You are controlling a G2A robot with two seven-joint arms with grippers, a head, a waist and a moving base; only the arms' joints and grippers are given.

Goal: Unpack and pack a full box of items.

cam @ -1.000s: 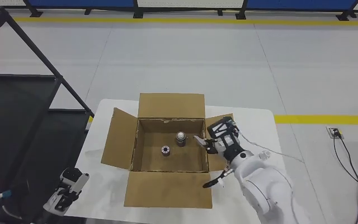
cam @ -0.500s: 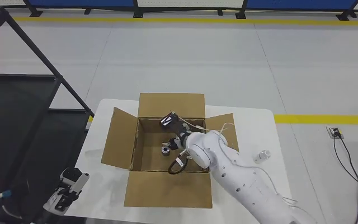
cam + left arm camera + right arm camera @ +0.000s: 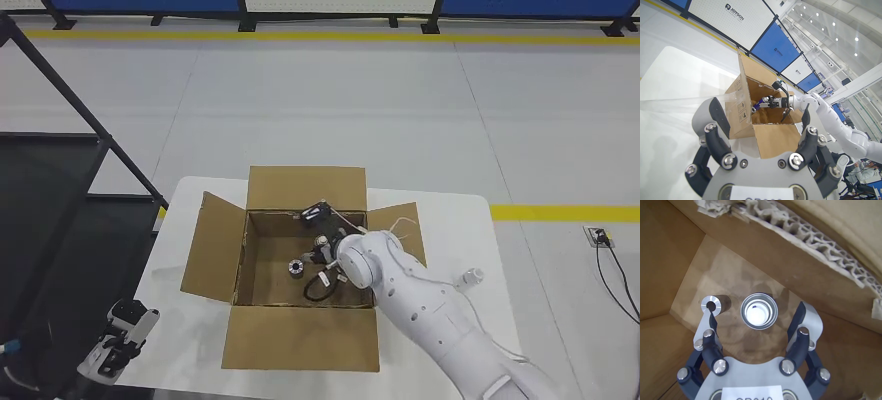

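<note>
An open cardboard box stands on the white table. On its floor stand an upright spray can with a white cap and a small metal cylinder, also seen from above as the cylinder. My right gripper is down inside the box, open, one finger on each side of the can's top without gripping it. My left gripper is open and empty at the table's near-left corner, pointing toward the box.
The box's four flaps are folded outward, and its torn corrugated rim is close to my right wrist. A small clear bottle lies on the table to the right of the box.
My right arm swung from the box's right flap into the box and came down over the spray can. The left arm has stayed still.
</note>
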